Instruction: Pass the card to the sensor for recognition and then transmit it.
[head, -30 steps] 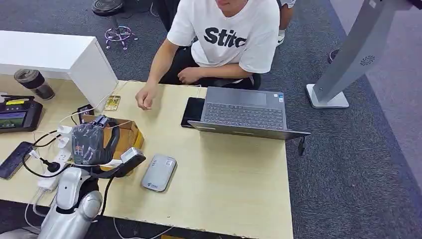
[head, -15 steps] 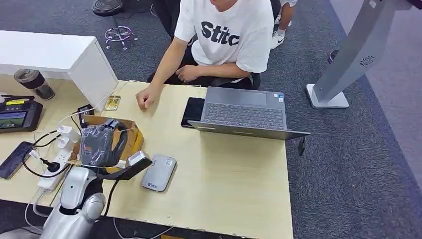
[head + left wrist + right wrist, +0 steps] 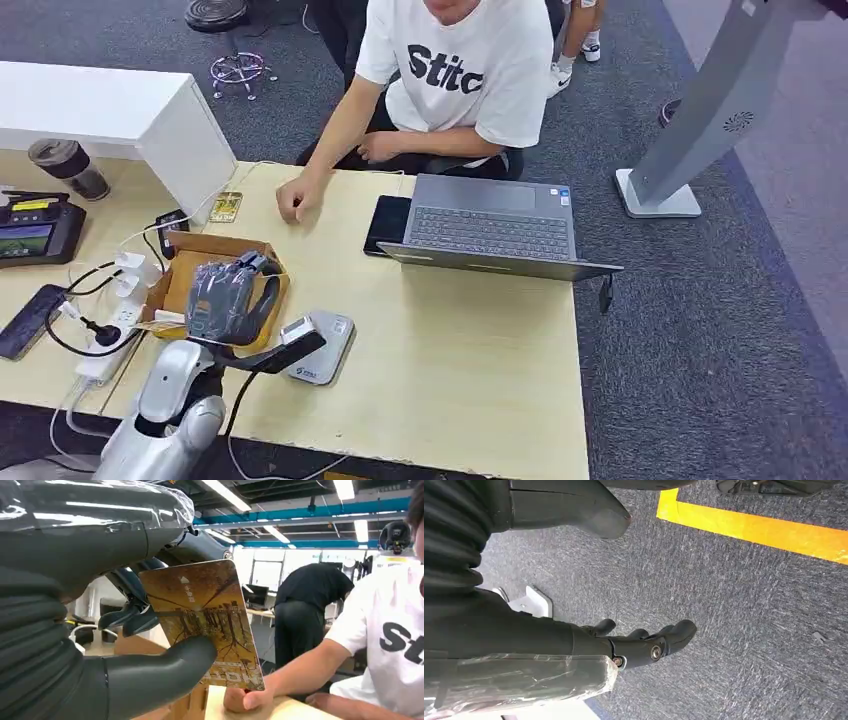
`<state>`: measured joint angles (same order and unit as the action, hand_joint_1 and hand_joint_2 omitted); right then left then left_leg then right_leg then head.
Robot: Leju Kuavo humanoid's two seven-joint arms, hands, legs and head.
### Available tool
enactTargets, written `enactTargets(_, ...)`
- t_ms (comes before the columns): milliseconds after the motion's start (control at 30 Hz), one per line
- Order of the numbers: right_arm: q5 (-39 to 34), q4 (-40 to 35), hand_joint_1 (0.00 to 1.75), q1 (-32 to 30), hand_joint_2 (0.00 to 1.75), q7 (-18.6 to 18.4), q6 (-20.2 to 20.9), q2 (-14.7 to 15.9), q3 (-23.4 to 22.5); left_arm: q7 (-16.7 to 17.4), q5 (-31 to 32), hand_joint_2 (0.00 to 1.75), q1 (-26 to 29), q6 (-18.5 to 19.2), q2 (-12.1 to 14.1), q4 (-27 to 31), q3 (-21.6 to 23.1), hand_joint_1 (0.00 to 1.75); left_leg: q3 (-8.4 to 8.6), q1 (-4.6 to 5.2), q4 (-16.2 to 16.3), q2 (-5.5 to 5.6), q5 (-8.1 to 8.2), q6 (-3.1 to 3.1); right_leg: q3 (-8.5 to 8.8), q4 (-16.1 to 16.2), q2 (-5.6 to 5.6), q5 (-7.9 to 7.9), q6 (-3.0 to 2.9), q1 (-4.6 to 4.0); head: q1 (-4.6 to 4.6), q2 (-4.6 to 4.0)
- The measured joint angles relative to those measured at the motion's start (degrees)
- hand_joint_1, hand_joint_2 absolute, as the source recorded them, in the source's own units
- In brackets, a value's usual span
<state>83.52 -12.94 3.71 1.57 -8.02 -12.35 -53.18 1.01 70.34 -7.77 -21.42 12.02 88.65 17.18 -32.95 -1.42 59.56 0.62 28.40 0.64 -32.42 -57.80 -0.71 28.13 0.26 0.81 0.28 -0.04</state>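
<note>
card (image 3: 205, 625) sits pinched in the left robot hand (image 3: 228, 298) above the table (image 3: 450, 370), near the grey sensor (image 3: 322, 348). right robot hand (image 3: 644, 642) hangs empty, fingers stretched open. thin pinch; card could slip if tilted.

The light is bright and even, coming from long ceiling lamps (image 3: 274, 532) seen in the left wrist view. Shadows on the tabletop (image 3: 450, 340) are soft and short. The plastic wrap (image 3: 100, 502) shows white glare. Windows (image 3: 280, 565) behind look overexposed, perhaps hiding detail. The carpet (image 3: 734, 605) is sharp but grainy.
</note>
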Motion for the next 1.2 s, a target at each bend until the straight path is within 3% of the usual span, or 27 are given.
enactTargets(1200,0.3,0.0,0.0,0.0,1.75,-0.1,0.0,0.1,0.3,0.8,1.3,1.75,0.0,1.7,-1.5,-9.7,2.0,1.75,0.0,0.0,0.0,0.0,0.0,0.0,0.0,0.0,0.0,0.0,0.0,0.0,0.0,0.0)
